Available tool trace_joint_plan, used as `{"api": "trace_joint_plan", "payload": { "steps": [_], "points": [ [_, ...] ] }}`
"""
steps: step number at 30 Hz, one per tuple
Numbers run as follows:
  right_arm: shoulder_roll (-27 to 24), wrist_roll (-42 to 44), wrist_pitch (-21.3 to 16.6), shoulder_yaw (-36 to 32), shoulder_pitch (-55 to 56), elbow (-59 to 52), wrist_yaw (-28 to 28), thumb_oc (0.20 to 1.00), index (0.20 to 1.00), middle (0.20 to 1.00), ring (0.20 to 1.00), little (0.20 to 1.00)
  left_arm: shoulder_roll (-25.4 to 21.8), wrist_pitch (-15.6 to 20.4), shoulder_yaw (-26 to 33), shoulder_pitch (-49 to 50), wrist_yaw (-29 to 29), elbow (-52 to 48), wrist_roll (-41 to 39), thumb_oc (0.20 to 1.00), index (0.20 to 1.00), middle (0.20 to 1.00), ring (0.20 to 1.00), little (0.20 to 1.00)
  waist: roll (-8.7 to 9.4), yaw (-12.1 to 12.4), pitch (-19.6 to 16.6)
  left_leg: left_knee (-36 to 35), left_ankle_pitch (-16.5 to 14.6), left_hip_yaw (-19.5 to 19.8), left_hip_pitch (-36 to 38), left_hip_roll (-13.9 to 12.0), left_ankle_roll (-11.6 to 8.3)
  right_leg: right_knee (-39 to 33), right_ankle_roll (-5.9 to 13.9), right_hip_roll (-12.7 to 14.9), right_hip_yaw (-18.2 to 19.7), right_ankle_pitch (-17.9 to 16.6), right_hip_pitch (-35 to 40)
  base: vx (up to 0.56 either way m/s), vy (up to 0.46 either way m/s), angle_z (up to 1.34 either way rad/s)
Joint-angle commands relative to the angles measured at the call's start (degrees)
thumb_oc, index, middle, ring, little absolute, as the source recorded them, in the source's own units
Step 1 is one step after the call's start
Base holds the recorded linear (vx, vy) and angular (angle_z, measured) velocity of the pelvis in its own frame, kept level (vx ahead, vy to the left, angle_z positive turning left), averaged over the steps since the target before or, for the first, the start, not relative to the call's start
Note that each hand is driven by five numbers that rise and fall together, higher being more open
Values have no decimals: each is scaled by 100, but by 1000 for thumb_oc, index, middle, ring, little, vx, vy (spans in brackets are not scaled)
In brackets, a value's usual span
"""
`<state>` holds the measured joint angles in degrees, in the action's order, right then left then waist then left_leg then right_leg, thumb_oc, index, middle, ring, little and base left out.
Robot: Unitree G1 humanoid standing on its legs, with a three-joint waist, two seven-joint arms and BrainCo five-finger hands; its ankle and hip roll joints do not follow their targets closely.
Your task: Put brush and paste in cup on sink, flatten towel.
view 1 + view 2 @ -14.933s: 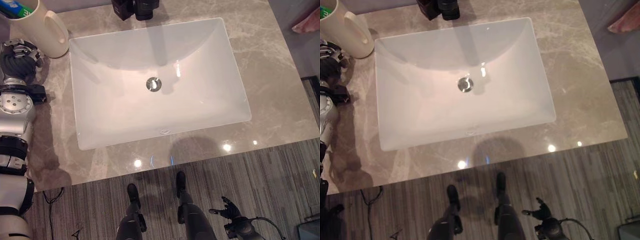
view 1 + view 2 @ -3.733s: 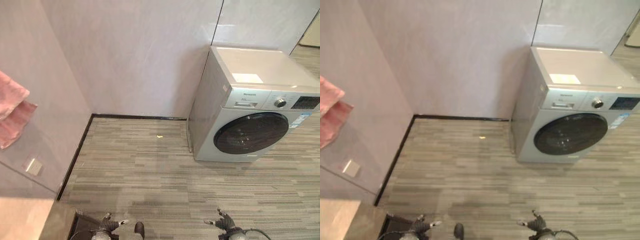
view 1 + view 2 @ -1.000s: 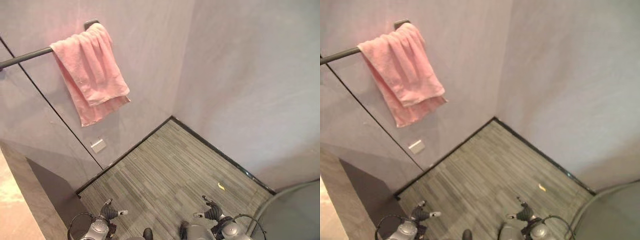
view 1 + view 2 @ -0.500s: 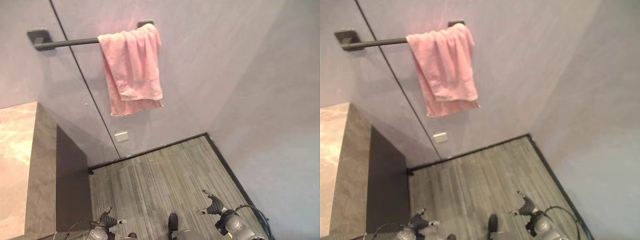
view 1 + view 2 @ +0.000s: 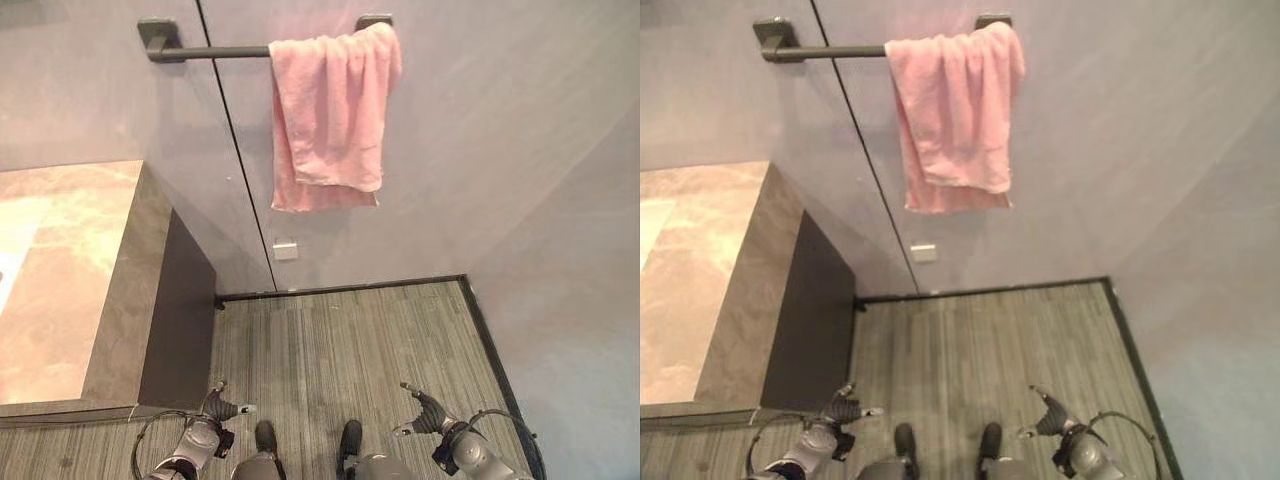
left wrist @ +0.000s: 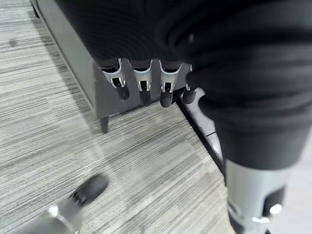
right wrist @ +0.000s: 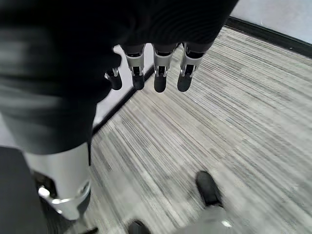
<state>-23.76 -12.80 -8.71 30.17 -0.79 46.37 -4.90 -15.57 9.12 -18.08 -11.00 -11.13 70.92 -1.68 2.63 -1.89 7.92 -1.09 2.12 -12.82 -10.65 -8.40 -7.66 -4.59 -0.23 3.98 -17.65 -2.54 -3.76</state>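
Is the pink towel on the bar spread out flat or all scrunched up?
Scrunched up. The pink towel hangs bunched at the right end of the bar, doubled over with uneven edges.

The two eye views look down from the head at a wall, and both take in the pink towel (image 5: 328,110) on its rail (image 5: 215,51), the counter end (image 5: 110,300) and the striped floor (image 5: 340,340), with the left hand (image 5: 215,410) and right hand (image 5: 425,415) low at the bottom edge. Each wrist view sits right behind its own hand and faces past the fingers (image 6: 142,80) down to the same floor. From there the left wrist view meets the counter's dark base (image 6: 78,53) just beyond the fingertips, and the right wrist view meets the dark skirting (image 7: 273,34).
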Motion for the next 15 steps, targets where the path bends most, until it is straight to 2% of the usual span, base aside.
{"api": "trace_joint_plan", "payload": {
  "steps": [1,3,5,6,7,8,11,12,13,14,15],
  "points": [
    [-41,-212,-154,73,36,-201,-55,1000,1000,1000,1000,1000,-231,110,306,83,-187,-24,-8,1000,1000,1000,1000,1000,-1,129,-163,-181,918,116,-311,7,158,569,739,295,613,374,746,351,227,-33],
    [17,-252,-130,86,-3,-216,-60,1000,1000,1000,1000,1000,-261,110,301,120,-207,-26,22,1000,1000,1000,1000,1000,21,182,-235,100,823,255,-404,87,237,623,775,441,728,442,865,309,227,-39],
    [72,-133,-146,12,-30,-292,-59,1000,1000,1000,1000,1000,-330,117,345,120,-272,-15,-32,1000,1000,1000,1000,1000,123,198,-242,734,479,307,-551,308,373,863,846,706,901,317,942,323,268,-40],
    [90,-117,-145,-2,-36,-326,-60,1000,1000,1000,1000,1000,-349,124,357,109,-269,-28,-65,1000,1000,1000,1000,1000,128,196,-244,802,414,289,-533,335,423,956,836,736,972,240,867,365,386,-6],
    [161,-115,-135,36,-130,-365,-33,1000,1000,1000,1000,1000,-414,125,400,87,-286,-55,-126,1000,1000,1000,1000,1000,189,221,-215,1030,93,170,-481,505,594,1448,903,916,1125,-82,666,212,266,3],
    [161,-115,-135,35,-133,-365,-33,1000,1000,1000,1000,1000,-414,125,401,85,-285,-55,-126,1000,1000,1000,1000,1000,184,228,-227,1021,106,164,-494,497,596,1441,902,909,1134,-97,646,223,303,-25],
    [214,-161,-132,118,-262,-524,-29,1000,1000,1000,1000,1000,-498,96,451,44,-322,-138,-155,1000,1000,1000,1000,1000,152,249,-134,930,-106,101,-225,644,823,2389,904,1057,1202,-756,189,172,251,-32],
    [217,-188,-124,156,-302,-570,-19,1000,1000,1000,1000,1000,-525,88,440,27,-315,-178,-158,1000,1000,1000,1000,1000,108,233,-76,851,-127,93,-90,673,893,2770,912,1064,1178,-952,-17,245,338,-20],
    [173,-248,-116,177,-324,-648,-36,1000,1000,1000,1000,1000,-536,66,403,21,-297,-199,-129,1000,1000,1000,1000,1000,23,159,29,733,-192,129,146,716,981,3338,937,907,1183,-1004,-257,274,282,-16],
    [142,-301,-112,180,-316,-744,-26,1000,1000,1000,1000,1000,-541,46,385,14,-241,-205,-91,1000,1000,1000,1000,1000,-12,60,59,613,-178,235,297,737,991,3453,873,550,1380,-779,-536,288,239,-4],
    [143,-312,-103,165,-295,-749,-28,1000,1000,1000,1000,1000,-542,51,384,25,-235,-207,-81,1000,1000,1000,1000,1000,-43,47,67,541,-173,246,378,729,1002,3440,847,505,1297,-716,-736,154,89,11]
  ]
}}
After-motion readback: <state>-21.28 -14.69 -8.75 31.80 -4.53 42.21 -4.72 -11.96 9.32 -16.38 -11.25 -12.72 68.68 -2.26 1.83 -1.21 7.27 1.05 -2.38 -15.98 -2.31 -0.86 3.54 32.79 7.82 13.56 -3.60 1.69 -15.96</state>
